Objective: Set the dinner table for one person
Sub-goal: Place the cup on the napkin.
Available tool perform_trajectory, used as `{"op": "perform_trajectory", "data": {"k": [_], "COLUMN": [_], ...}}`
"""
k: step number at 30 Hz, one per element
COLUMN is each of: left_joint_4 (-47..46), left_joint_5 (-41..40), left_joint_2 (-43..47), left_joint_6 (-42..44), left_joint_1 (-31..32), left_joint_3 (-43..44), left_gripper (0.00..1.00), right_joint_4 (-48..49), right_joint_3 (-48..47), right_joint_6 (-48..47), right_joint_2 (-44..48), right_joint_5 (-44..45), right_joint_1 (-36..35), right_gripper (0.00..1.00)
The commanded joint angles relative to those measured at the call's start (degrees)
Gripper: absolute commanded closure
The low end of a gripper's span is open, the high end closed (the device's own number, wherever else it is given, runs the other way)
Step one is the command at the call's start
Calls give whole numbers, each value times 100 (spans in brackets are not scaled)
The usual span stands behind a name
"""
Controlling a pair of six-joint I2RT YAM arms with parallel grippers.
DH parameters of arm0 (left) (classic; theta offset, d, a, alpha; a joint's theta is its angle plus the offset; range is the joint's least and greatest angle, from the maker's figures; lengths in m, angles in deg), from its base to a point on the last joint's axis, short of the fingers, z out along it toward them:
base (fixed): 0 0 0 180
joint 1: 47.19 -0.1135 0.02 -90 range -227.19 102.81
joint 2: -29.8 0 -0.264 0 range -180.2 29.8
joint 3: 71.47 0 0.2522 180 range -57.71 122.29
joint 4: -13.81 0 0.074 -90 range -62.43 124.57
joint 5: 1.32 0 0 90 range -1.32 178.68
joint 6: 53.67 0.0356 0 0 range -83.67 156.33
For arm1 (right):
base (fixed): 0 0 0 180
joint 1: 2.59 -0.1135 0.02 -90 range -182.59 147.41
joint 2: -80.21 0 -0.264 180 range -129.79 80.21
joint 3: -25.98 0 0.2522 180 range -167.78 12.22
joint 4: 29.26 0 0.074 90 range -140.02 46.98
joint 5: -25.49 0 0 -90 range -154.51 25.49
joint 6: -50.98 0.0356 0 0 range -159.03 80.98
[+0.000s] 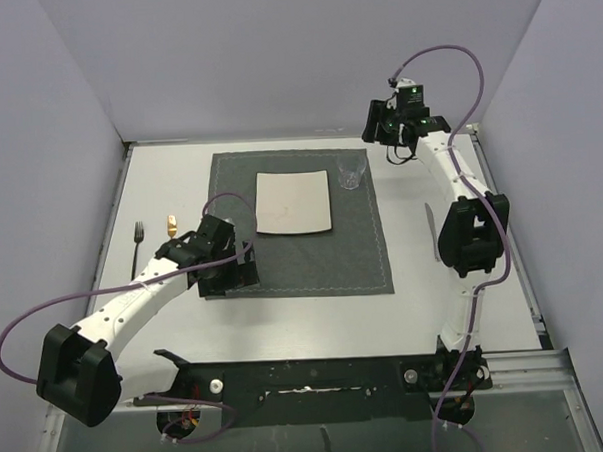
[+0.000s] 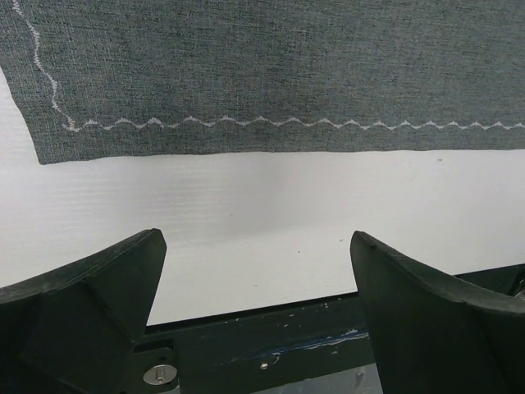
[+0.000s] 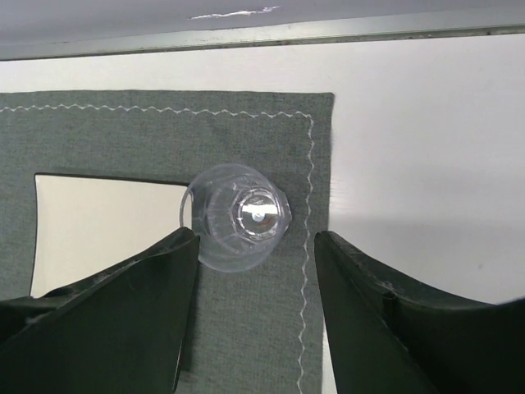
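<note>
Fingers of left gripper and right gripper stand spread, gripping nothing. We see the table beneath all; mat at centre, plate on it, glass at plate's 2 o'clock, fork at mat's 9 o'clock.

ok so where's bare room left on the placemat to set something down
Free: the placemat strip between the plate and its near edge, and the right strip nearer than the glass. Crowded: the glass's far-right corner, and the near-left corner under the open jaws of the left arm.
</note>
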State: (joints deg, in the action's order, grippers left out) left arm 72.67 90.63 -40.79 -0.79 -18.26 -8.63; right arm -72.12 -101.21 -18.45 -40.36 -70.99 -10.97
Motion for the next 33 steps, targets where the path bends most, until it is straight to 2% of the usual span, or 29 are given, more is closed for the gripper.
{"op": "perform_trajectory", "data": {"k": [1, 9, 15, 18, 21, 25, 33], "left_joint_4": [-82, -77, -29, -63, -120, -81, 71], "left_joint_5": [-66, 70, 160, 271, 396, 455, 504], "left_joint_2": [396, 790, 922, 985, 1070, 1327, 1849], "left_joint_6": [-76, -23, 128, 154, 147, 109, 128], "left_joint_1": [96, 202, 279, 296, 330, 367, 385], "left_joint_3": [170, 0, 101, 77, 9, -123, -338], "left_gripper": [2, 2, 2, 2, 2, 2, 2], "right_joint_4": [-581, -2025, -2742, -3080, -2942, -2683, -2688], "right_joint_3": [94, 525, 522, 613, 1268, 2134, 2657], "right_joint_6": [-281, -459, -762, -838, -883, -937, -1063], "right_joint_2": [555, 822, 840, 775, 957, 1300, 1544], "right_joint_5": [502, 634, 489, 438, 263, 207, 644], "right_joint_1": [110, 454, 561, 599, 614, 679, 801], "right_gripper": [40, 40, 39, 43, 45, 41, 40]}}
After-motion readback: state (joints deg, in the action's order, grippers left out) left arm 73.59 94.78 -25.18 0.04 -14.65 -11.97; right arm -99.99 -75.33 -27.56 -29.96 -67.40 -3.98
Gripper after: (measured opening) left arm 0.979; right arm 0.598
